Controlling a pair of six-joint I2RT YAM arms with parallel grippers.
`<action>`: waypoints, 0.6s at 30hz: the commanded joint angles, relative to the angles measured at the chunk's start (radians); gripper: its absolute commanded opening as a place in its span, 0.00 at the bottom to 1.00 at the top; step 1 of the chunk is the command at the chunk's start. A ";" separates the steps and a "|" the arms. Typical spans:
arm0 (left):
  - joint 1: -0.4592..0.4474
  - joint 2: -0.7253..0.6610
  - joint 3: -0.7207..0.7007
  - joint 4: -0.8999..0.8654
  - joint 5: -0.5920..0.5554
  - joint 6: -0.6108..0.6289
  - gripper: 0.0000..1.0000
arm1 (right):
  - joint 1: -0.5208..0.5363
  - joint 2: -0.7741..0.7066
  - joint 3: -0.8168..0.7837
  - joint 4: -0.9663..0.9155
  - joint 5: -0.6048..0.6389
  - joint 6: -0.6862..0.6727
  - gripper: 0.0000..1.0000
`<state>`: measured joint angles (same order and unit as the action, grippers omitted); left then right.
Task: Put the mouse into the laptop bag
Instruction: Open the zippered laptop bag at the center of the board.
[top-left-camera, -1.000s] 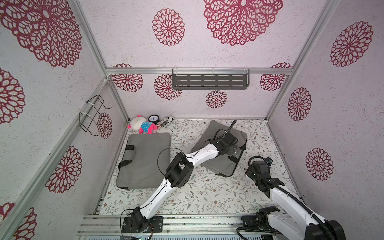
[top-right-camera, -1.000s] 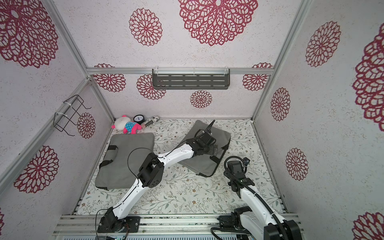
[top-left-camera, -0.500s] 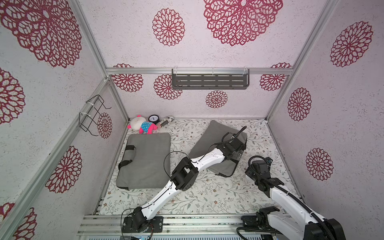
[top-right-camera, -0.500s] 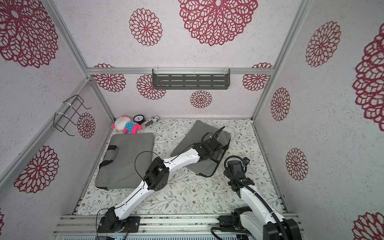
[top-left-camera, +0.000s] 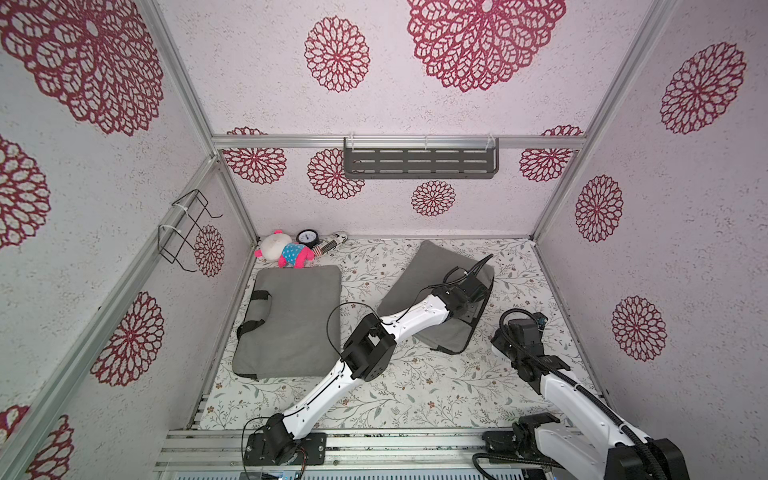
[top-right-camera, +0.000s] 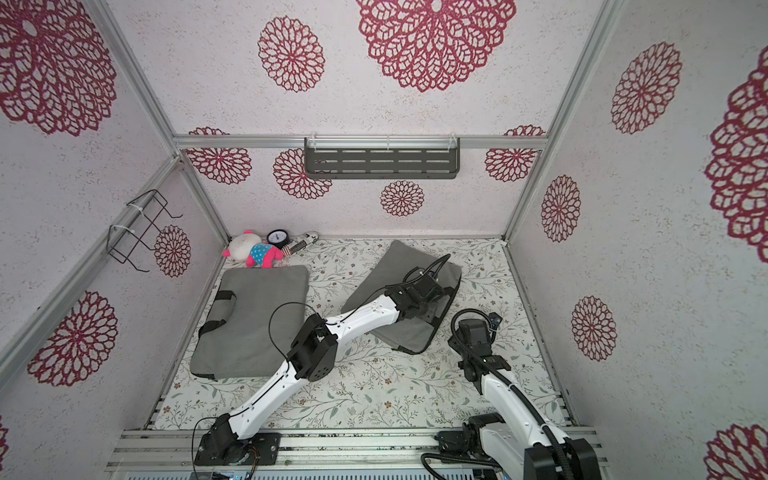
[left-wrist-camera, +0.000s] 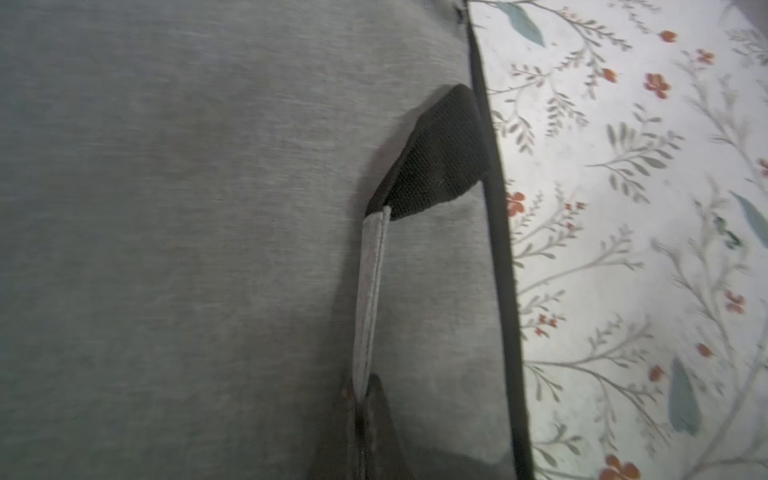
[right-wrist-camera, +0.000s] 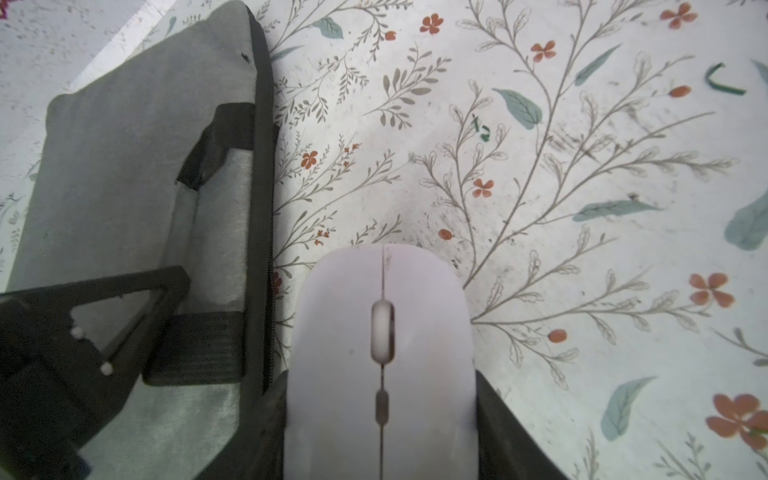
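Two grey laptop bags lie on the floral table. The tilted laptop bag (top-left-camera: 432, 270) (top-right-camera: 399, 266) is right of centre. My left gripper (top-left-camera: 471, 309) (top-right-camera: 430, 305) reaches over it and, in the left wrist view, the left gripper (left-wrist-camera: 361, 395) is shut on the bag's grey handle strap (left-wrist-camera: 370, 291), beside the black zipper edge (left-wrist-camera: 498, 249). A pale lilac mouse (right-wrist-camera: 382, 332) sits between the fingers of my right gripper (right-wrist-camera: 382, 399), which is shut on it just right of the bag (right-wrist-camera: 116, 166). In both top views the right gripper (top-left-camera: 511, 328) (top-right-camera: 473, 328) hides the mouse.
A second grey laptop bag (top-left-camera: 291, 316) lies flat at the left. A plush toy (top-left-camera: 284, 251), a small clock (top-left-camera: 308, 238) and a striped item sit in the back left corner. A wire rack (top-left-camera: 187, 232) hangs on the left wall and a grey shelf (top-left-camera: 419, 162) on the back wall.
My left arm slid across the tilted bag toward its right edge, and its gripper went from open to shut on the handle strap. The right arm with the mouse stayed put.
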<state>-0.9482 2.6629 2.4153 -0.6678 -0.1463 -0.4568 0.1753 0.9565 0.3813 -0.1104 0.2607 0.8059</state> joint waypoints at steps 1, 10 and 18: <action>0.064 -0.063 0.008 -0.043 0.232 -0.025 0.00 | -0.033 0.006 0.009 0.081 -0.057 0.009 0.30; 0.119 -0.223 -0.013 -0.055 0.258 -0.056 0.00 | -0.119 0.092 0.028 0.185 -0.150 0.018 0.28; 0.139 -0.292 0.005 -0.064 0.276 -0.083 0.00 | -0.175 0.208 0.051 0.293 -0.209 0.043 0.27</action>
<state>-0.8154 2.4058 2.4027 -0.7212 0.1230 -0.5350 0.0219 1.1515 0.3927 0.0990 0.0868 0.8234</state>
